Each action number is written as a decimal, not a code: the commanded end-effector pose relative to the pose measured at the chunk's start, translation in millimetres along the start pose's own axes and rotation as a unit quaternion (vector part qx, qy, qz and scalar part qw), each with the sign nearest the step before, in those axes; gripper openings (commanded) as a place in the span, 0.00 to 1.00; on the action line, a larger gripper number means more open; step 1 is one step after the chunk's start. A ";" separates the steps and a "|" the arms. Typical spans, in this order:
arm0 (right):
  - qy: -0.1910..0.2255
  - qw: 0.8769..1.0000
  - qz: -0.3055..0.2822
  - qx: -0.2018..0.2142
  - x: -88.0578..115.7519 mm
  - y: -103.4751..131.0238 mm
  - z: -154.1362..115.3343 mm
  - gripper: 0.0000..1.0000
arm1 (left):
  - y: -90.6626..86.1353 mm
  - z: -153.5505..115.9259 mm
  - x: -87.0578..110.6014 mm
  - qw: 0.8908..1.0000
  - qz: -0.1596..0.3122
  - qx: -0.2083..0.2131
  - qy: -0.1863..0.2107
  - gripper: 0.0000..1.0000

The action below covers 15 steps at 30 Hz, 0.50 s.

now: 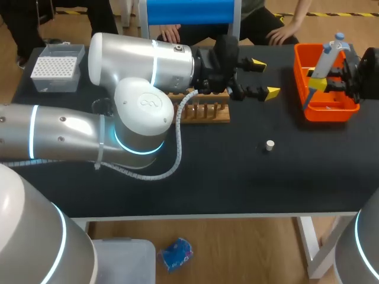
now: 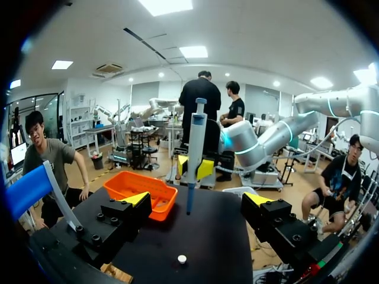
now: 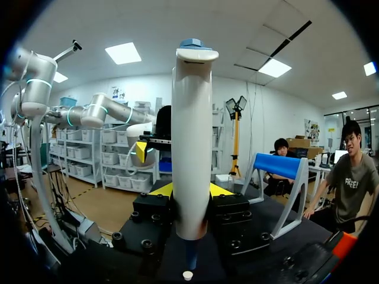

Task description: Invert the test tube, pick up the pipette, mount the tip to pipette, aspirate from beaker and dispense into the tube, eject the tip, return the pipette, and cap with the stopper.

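Observation:
A white and blue pipette (image 1: 329, 58) stands upright over the orange bin (image 1: 303, 76) at the far right, with my right gripper (image 1: 324, 83) shut on its body. In the right wrist view the pipette (image 3: 191, 148) rises between the yellow tips of the gripper (image 3: 189, 190). My left gripper (image 1: 264, 77) hangs open and holds nothing, just beyond the wooden rack (image 1: 204, 112). The left wrist view faces the pipette (image 2: 195, 151) between the gripper's (image 2: 197, 201) spread fingers. A small white stopper (image 1: 270, 145) lies on the black table. The test tube and beaker are hidden.
A clear box of pipette tips (image 1: 56, 68) stands at the far left. At the back edge is a white stand with a blue roll (image 1: 189, 10). My left arm's big white links (image 1: 142, 112) cover the middle left of the table.

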State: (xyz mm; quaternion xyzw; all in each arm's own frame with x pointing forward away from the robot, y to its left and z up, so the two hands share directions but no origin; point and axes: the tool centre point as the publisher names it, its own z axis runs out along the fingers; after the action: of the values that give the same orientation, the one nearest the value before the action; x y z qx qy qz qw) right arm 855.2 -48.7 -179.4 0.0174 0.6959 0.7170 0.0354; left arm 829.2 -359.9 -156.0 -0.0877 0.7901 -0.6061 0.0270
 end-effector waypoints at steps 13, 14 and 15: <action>0.015 1.000 0.006 -0.008 10.5 -3.1 5.7 0.00 | 7.3 9.7 0.8 0.999 0.026 0.033 0.010 1.00; 0.018 1.000 0.008 -0.010 13.4 -3.8 7.3 0.00 | 8.9 9.2 1.4 0.999 0.027 0.035 0.010 1.00; 0.023 1.000 0.008 -0.010 16.1 -4.8 9.3 0.00 | 10.6 8.4 2.0 0.999 0.025 0.036 0.008 1.00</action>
State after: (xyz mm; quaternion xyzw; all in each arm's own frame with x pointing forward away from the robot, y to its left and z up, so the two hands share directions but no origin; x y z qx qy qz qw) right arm 841.9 -40.7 -181.5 0.0088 0.6905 0.7231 0.0158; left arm 829.2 -365.6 -161.6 -0.0618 0.7879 -0.6117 0.0350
